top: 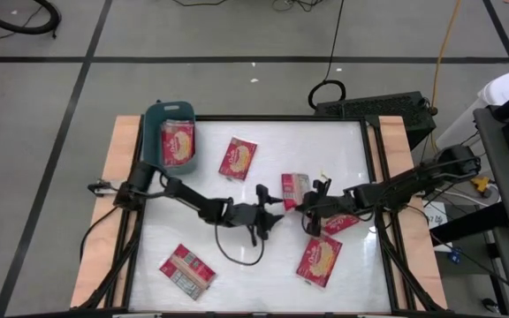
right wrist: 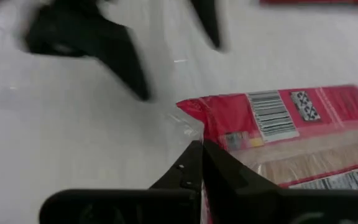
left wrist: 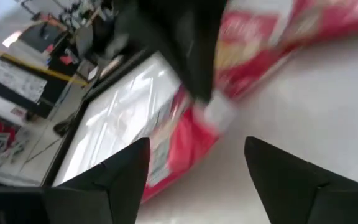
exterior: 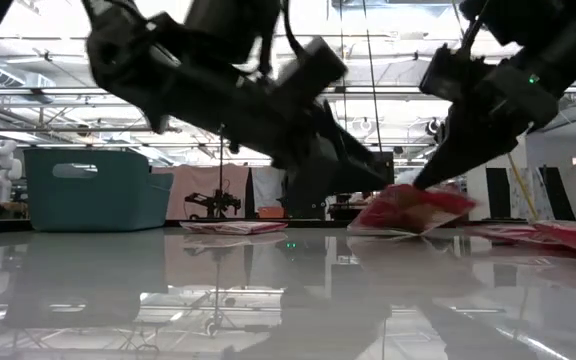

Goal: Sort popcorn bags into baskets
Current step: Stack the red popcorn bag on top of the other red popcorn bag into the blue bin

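Several red popcorn bags lie flat on the white table: one (top: 237,157) far of centre, one (top: 186,269) near left, one (top: 319,259) near right, one (top: 343,221) under the right arm. Another bag (top: 178,144) lies in the teal basket (top: 157,115) at the far left corner. At the table's middle my right gripper (right wrist: 201,155) is shut on a bag (right wrist: 291,130) with its back side up. My left gripper (left wrist: 197,168) stands open just left of that bag (left wrist: 185,137), which shows ahead of its spread fingers, apart from them. My right gripper pinches the bag's clear sealed edge near a corner (right wrist: 194,134) between its two fingertips. The fingers slant down from the table's right side. The held end is raised and the bag (exterior: 408,210) tilts, its lower edge (exterior: 373,230) at the tabletop.
Raised rails (top: 374,159) frame the table. The basket's wall (exterior: 98,190) stands tall at the far left. Cables (top: 237,247) hang under the left arm. Bare tabletop lies between the near-left and near-right bags.
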